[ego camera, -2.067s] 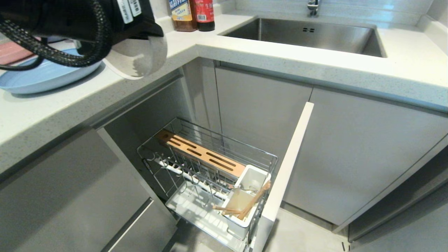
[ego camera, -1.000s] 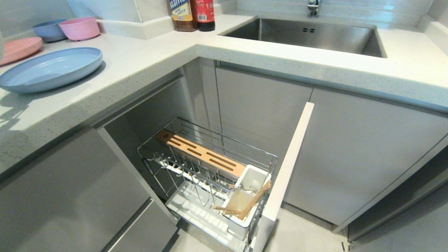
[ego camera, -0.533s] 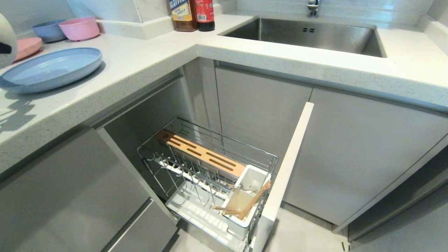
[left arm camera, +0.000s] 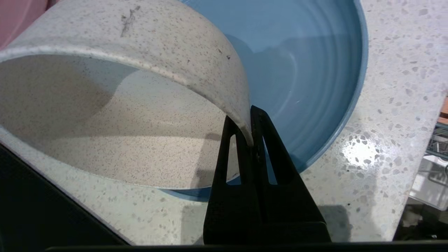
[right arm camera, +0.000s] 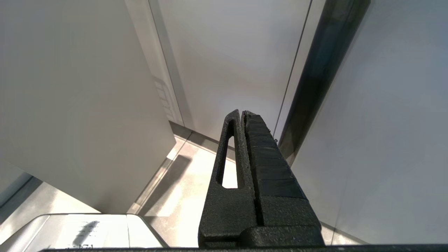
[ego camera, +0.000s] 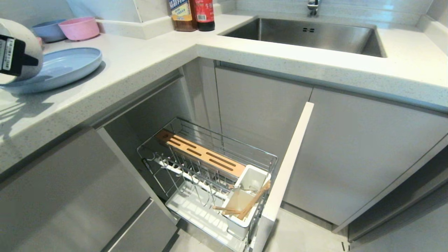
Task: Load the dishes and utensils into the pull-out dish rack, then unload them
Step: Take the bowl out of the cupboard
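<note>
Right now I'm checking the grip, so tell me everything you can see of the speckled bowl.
The speckled off-white bowl is round and matte, with fine brown flecks and a dark smudge on its outer wall. It hangs tilted on its side over the light-blue plate on the countertop. The left gripper is shut on its rim, one finger inside, one outside. Whether the bowl touches the plate cannot be told.

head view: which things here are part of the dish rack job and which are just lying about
Job:
speckled off-white bowl, pinched by left gripper
shallow light-blue plate
light-wood chopsticks
chrome wire pull-out rack

Lying about:
two sauce bottles
steel sink
</note>
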